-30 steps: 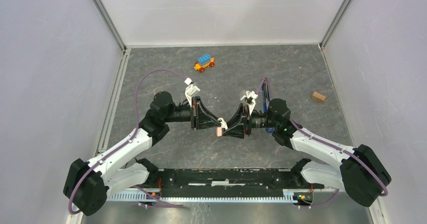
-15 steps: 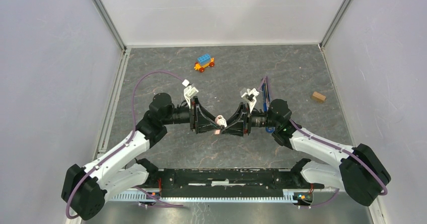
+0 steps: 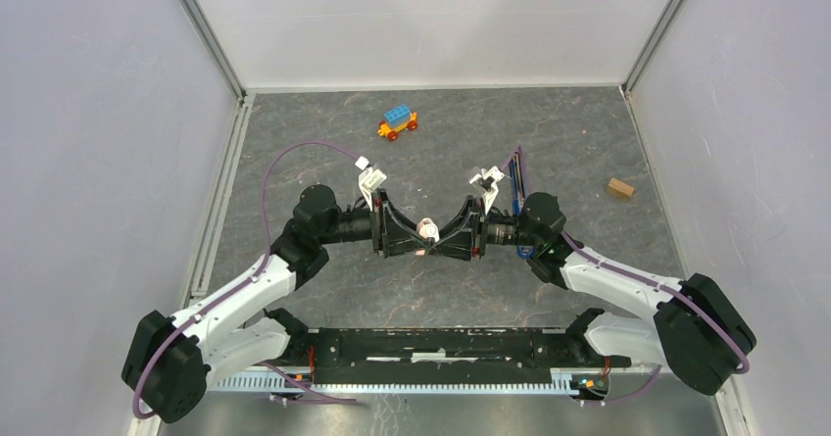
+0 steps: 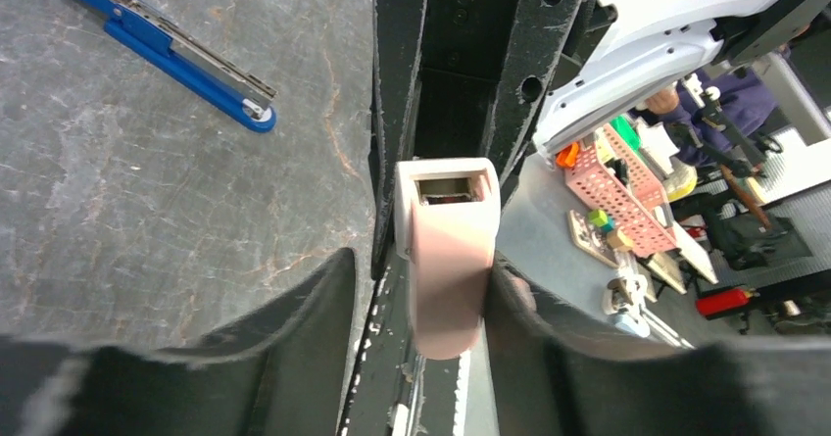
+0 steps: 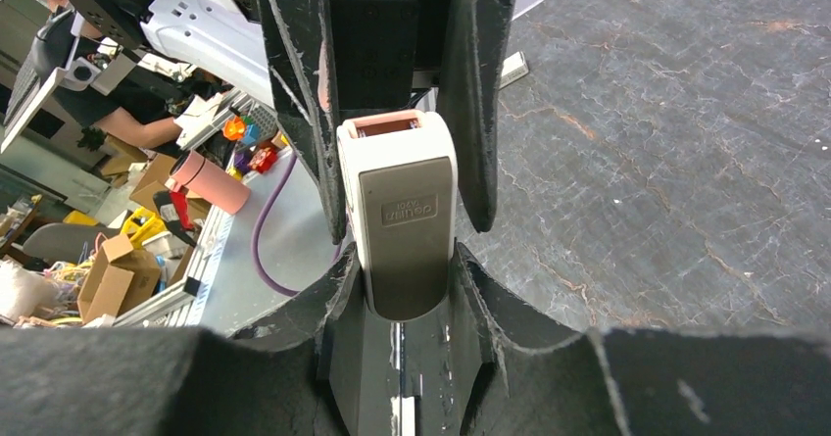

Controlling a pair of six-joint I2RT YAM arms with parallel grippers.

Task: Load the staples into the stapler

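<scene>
Right now the staple case [image 5: 404, 201], a small pink-and-white plastic box with one end open, hangs in the air over the middle of the counter [image 3: 323, 113], between the two arms. It looks light, rigid and smooth-skinned, so it would likely slip under a loose pinch. The best hold is probably across its flat sides at mid-body, leaving the open end free. Any strip of staples inside would be brittle and should snap if bent or shaken.

The right gripper [image 5: 404, 269] has that kind of hold: its jaws are pressed in against both sides of the case at the lower end, with the open end pointing away from the wrist. The left gripper [image 4: 416, 289] is spread around the same case. A clear gap shows on one side, while the other finger sits just beside the case or barely touching it, so it carries nothing.

The stapler [image 4: 181, 52] lies on the counter right of centre, toward the far edge, just behind the right arm's wrist and well apart from the case. Its silver rail is showing along the blue body. It looks stiff and light, apt to skate on the stone-patterned surface, so pinning the blue base by its long sides seems wise.
</scene>
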